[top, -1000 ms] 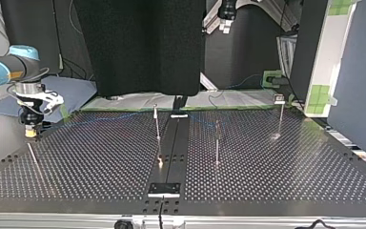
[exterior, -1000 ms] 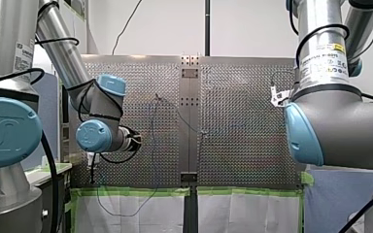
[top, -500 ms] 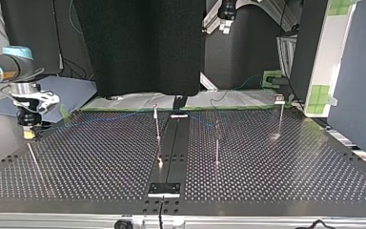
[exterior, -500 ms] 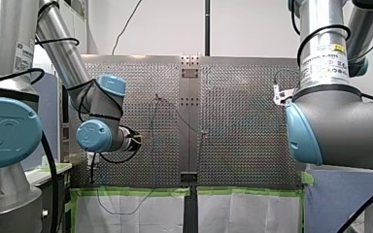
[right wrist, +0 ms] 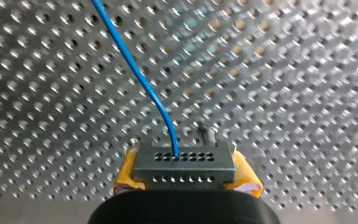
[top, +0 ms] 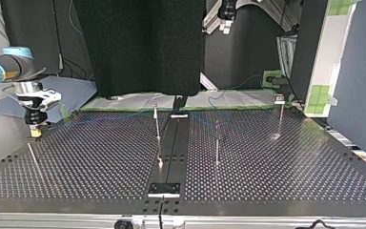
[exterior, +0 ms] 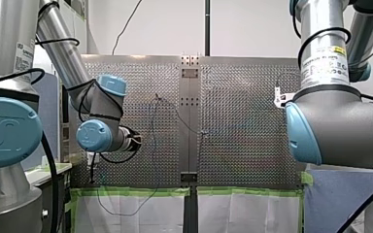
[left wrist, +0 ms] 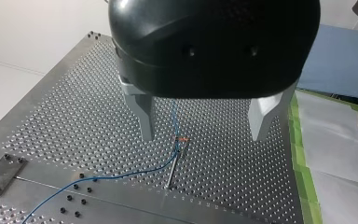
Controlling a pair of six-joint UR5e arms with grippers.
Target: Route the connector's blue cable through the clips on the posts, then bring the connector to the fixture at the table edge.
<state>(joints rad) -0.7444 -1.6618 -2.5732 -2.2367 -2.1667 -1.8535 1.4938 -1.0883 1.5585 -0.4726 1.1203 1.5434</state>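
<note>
At the top view's 9 o'clock, my right gripper [top: 35, 133] pinches the connector [right wrist: 184, 163] trailing blue cable [right wrist: 135, 70]; my left gripper [left wrist: 207, 121] stands spread, 1 post [left wrist: 173, 165] ahead.

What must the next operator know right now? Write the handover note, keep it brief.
Left gripper: open, empty, above a post whose clip the blue cable meets.
Right gripper: shut on the connector, yellow pads showing, near the left edge of the table in the top view.
Done: connector grasped; cable at that clip, seating unclear.
Left: confirm other clips, such as on the post at the top view's right, then carry the connector to the fixture at the table edge.
</note>
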